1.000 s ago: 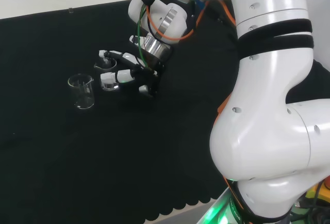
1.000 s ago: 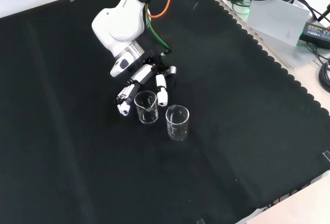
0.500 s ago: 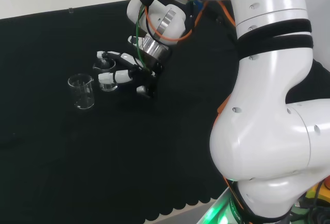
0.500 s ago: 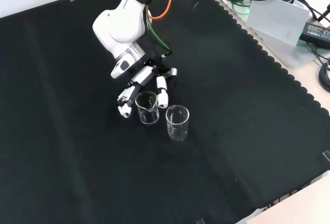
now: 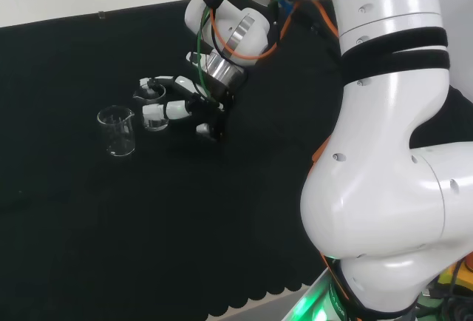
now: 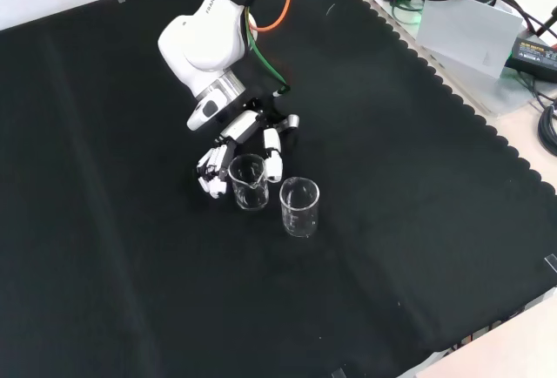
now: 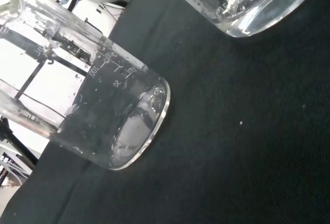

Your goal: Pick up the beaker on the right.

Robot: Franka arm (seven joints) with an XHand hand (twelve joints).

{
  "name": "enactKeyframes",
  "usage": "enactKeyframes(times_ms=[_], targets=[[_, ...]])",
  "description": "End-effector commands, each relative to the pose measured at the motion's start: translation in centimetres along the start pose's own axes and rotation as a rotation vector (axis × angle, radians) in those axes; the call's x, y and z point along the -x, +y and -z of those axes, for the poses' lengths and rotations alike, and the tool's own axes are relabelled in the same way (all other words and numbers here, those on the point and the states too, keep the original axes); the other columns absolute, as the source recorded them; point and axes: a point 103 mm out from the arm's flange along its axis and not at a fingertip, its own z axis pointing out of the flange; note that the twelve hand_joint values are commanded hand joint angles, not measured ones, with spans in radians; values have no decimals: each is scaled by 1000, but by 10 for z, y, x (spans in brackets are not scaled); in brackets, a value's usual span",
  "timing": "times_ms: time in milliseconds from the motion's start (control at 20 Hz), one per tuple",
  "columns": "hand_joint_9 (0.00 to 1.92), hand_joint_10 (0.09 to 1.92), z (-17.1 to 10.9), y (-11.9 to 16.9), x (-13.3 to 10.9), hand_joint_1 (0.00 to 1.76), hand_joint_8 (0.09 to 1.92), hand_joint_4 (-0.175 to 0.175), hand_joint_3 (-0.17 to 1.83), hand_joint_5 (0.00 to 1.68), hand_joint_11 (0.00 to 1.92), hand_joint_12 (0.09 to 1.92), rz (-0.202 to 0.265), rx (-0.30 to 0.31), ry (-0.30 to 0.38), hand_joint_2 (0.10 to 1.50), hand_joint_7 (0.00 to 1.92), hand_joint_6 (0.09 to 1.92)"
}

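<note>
**Inspector A:** We find the small clear glass beaker nearer the arm [image 6: 248,181] upright on the black cloth [image 6: 392,221], the black and white robot hand [image 6: 237,140] at its 11 o'clock in the front view. Fingers [image 6: 210,175] and thumb flank the glass, part-spread; contact we cannot confirm.

**Inspector B:** Agreed. The second clear glass beaker [image 6: 299,206] stands just beside, at 4 o'clock. We advise closing squarely on the wall and lifting straight up, clear of that neighbour.
</note>
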Motion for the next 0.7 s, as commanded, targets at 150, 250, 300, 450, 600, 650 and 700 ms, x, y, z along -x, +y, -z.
enactKeyframes(times_ms=[150, 250, 300, 450, 600, 650, 700], targets=[[408, 563, -4, 3, -2, 959, 571, -57, -175, 453, 0, 1212, -8, 15, 26, 894, 432, 630], [439, 573, -3, 3, -4, 980, 581, -59, -175, 429, 0, 1240, -9, 48, 24, 897, 455, 680], [506, 580, -2, 3, -6, 1016, 595, -54, -175, 477, 15, 1276, -15, 72, 22, 907, 515, 748], [957, 655, 5, 2, -11, 1171, 624, -34, -92, 944, 470, 1217, -34, 175, 47, 1003, 1012, 824], [1243, 772, 14, 4, -15, 1270, 408, -17, -158, 1143, 978, 947, -35, 199, 65, 1058, 1356, 724], [1287, 805, 18, 5, -17, 1282, 386, -29, -167, 1166, 1047, 902, -27, 197, 65, 1059, 1393, 688], [1320, 828, 21, 5, -19, 1288, 380, -39, -172, 1180, 1084, 878, -21, 195, 61, 1060, 1411, 662]])
